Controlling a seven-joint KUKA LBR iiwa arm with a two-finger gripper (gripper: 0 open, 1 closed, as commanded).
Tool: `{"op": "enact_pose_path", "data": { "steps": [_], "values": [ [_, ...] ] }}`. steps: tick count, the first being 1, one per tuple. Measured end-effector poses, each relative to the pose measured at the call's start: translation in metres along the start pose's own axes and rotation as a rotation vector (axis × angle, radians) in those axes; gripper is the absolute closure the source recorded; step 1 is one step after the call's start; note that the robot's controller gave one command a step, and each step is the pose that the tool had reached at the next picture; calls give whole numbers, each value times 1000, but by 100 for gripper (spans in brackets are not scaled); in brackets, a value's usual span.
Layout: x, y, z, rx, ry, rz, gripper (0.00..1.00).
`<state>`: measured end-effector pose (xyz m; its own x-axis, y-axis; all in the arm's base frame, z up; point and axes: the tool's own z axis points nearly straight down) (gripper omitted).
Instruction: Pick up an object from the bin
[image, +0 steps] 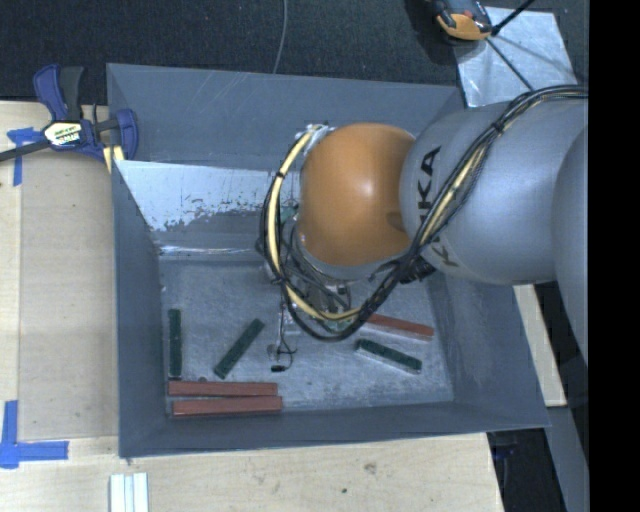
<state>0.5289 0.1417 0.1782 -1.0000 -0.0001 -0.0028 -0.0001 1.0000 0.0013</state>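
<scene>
Hanging low over the middle of the bin (135, 330), the arm (500, 190) reaches in from the view's right, its round orange cover (355, 190) and a tangle of cables (325, 315) blocking nearly everything underneath. Look just below that tangle: a thin dark tip pokes down toward the bin floor, and that, I judge, is where the jaws are. Whether they stand wide or narrow I cannot tell, and nothing can be seen between them. Closest candidate is the slanted green stick (238, 348), lying flat just to the view's left of that tip, near it but apart, its long axis running from lower left to upper right. That slant is what the pick turns on: the jaws would need to shift left and close across the stick's narrow width, not along its length. Further left, a 2nd green stick (175, 342) lies along the left wall. Down by the near wall, 2 red-brown sticks (225, 390) lie side by side, touching. On the other side, a red-brown stick (405, 327) has 1 end tucked under the cables, with a 3rd green stick (390, 355) just below it. Anything directly beneath the cover is hidden, so another piece could be lying there.
</scene>
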Motion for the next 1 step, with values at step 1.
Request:
{"op": "enact_pose_path", "data": {
  "steps": [1],
  "values": [
    [-9, 6, 31, 0, -6, -75, 0]
  ]
}}
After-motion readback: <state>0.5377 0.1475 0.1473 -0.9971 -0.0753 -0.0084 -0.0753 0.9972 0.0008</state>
